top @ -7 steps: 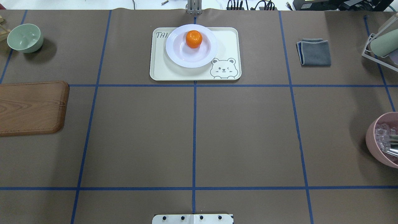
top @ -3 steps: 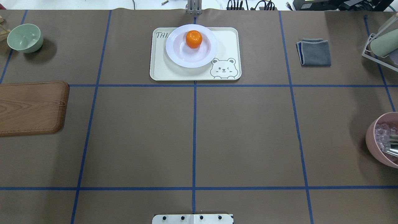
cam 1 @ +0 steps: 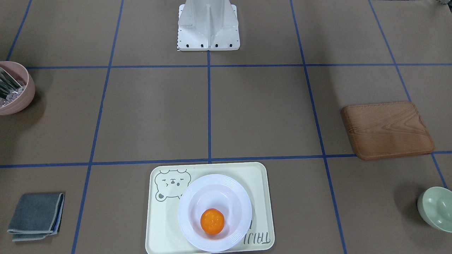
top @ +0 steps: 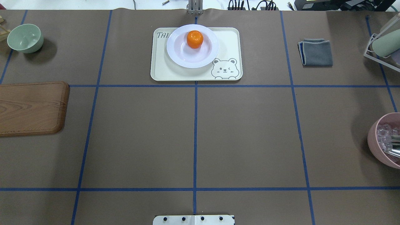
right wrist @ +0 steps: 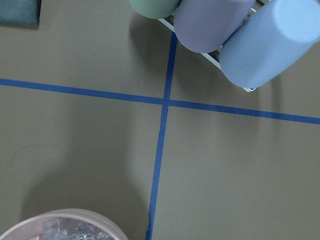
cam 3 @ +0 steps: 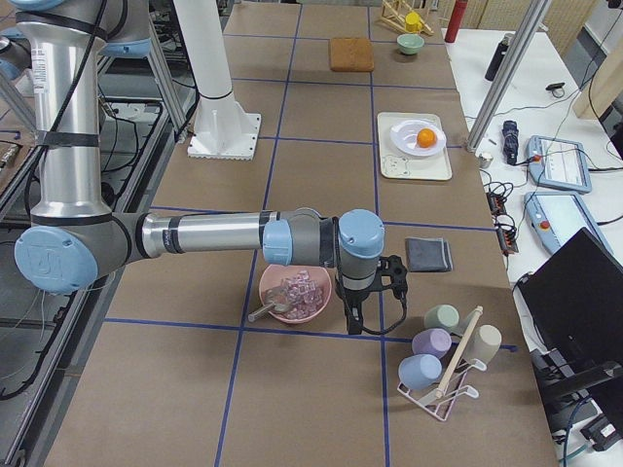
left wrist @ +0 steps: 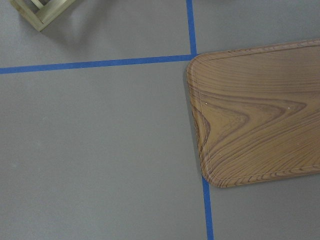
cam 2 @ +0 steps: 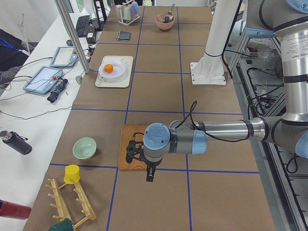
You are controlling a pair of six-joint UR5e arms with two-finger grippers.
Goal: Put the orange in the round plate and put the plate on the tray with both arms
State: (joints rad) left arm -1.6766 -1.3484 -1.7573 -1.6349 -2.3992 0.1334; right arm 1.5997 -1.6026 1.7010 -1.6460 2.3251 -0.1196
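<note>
The orange (top: 195, 39) lies in the white round plate (top: 175, 47), toward its far side. The plate stands on the cream tray (top: 175, 73) at the far middle of the table, covering part of the lettering. The front view shows the same orange (cam 1: 212, 221), plate (cam 1: 212, 190) and tray (cam 1: 162, 225). My left gripper (cam 2: 150, 175) shows only in the left side view, hanging over the wooden board's edge, far from the tray. My right gripper (cam 3: 352, 319) shows only in the right side view, beside the pink bowl. I cannot tell whether either is open or shut.
A brown wooden board (top: 31, 107) and a green bowl (top: 25, 38) lie at the left. A folded grey cloth (top: 316, 52), a cup rack (top: 382, 43) and a pink bowl (top: 386, 140) holding clear pieces are at the right. The robot's base (cam 1: 208, 24) stands at the middle of the table's near edge.
</note>
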